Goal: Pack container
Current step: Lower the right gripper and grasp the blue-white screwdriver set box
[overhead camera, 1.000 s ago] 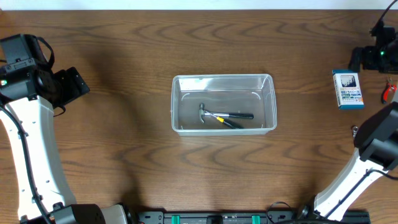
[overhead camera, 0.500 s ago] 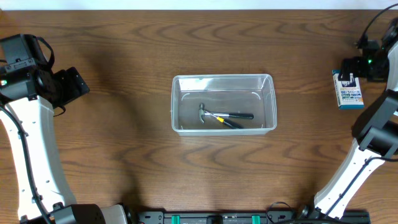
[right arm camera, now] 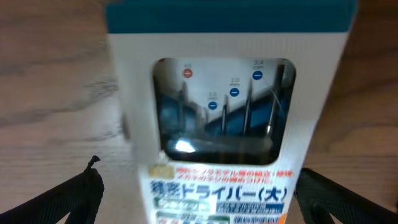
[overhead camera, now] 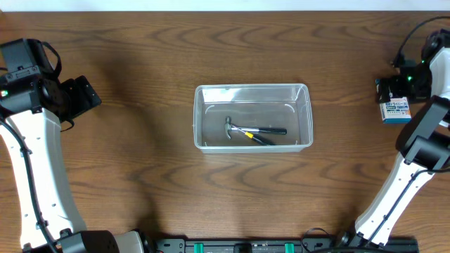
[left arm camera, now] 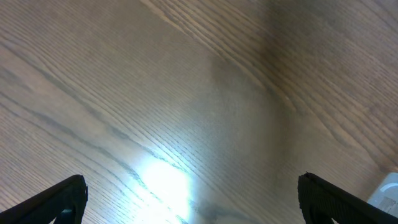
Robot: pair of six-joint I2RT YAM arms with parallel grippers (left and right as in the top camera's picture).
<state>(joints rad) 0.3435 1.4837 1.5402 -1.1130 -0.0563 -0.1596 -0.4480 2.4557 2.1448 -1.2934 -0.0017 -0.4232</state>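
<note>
- two tools, a hammer (overhead camera: 239,129) among them, already lie in the clear container (overhead camera: 199,116) at mid-counter (overhead camera: 140,176), so packing looks part done.
- right pincer (right arm camera: 199,199) hangs spread over the blue-and-white screwdriver box (right arm camera: 224,93) (fingers either side, no contact visible), likely lining up a grasp.
- left pincer (left arm camera: 196,202) idles spread above bare wood, well apart from the container, apparently out of the way.
</note>
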